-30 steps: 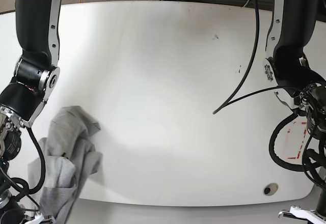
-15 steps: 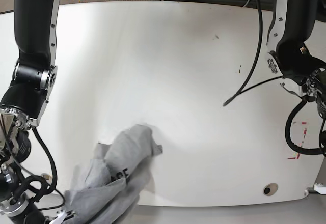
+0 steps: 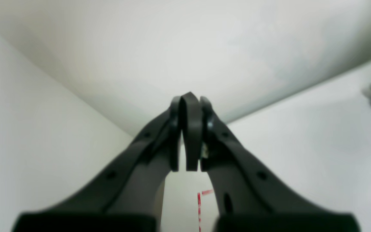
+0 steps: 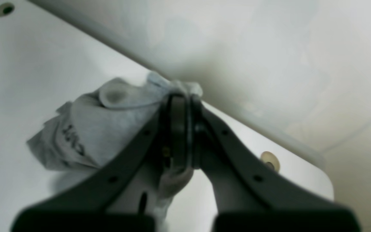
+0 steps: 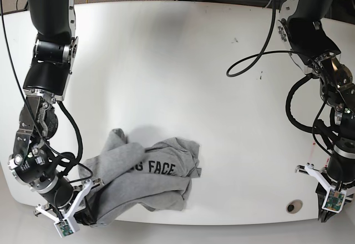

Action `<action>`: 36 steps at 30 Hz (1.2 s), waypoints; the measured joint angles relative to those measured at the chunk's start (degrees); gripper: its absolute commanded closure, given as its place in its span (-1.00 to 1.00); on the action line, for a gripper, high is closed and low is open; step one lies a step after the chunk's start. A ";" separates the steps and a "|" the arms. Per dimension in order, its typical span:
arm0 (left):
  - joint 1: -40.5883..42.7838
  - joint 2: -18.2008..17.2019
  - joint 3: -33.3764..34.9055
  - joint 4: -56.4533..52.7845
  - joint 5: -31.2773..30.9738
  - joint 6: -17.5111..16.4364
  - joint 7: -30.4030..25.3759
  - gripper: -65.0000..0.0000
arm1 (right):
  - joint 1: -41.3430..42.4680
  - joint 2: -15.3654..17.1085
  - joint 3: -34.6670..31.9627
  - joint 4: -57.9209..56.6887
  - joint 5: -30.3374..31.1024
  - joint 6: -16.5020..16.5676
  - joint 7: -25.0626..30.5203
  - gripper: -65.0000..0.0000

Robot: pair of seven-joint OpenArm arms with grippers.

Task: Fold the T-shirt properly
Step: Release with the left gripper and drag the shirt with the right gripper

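- T-shirt (image 5: pixel 141 180) lying bunched in a wrinkled heap on the white table (image 5: pixel 166 66), near the front edge on the base view's left; black letters "G FACE" showing on top.
- Right gripper (image 4: pixel 181 96) clenching a fold of the grey cloth; fabric bulging out above and below the closed jaws in its wrist view.
- Right arm (image 5: pixel 47 89) reaching down along the table's side to the heap's corner.
- Left gripper (image 3: pixel 190 96) pressing its jaws together on nothing, hovering past the table's front edge near a red marking (image 3: pixel 199 206).
- Black cable (image 5: pixel 249 61) looping over the far table area.
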 measured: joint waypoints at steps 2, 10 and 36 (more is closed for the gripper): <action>-0.20 -0.07 0.22 -2.05 0.04 0.66 -0.22 0.99 | -0.20 0.20 1.75 0.24 0.20 -0.11 0.28 0.98; 1.46 0.02 1.20 -6.91 -0.07 0.79 1.68 0.98 | -4.09 2.21 7.37 4.52 0.09 -0.85 2.23 0.98; 31.34 3.89 4.52 -10.69 -2.36 -1.95 2.12 0.95 | -26.67 4.31 9.49 9.77 -4.57 -1.86 4.61 0.96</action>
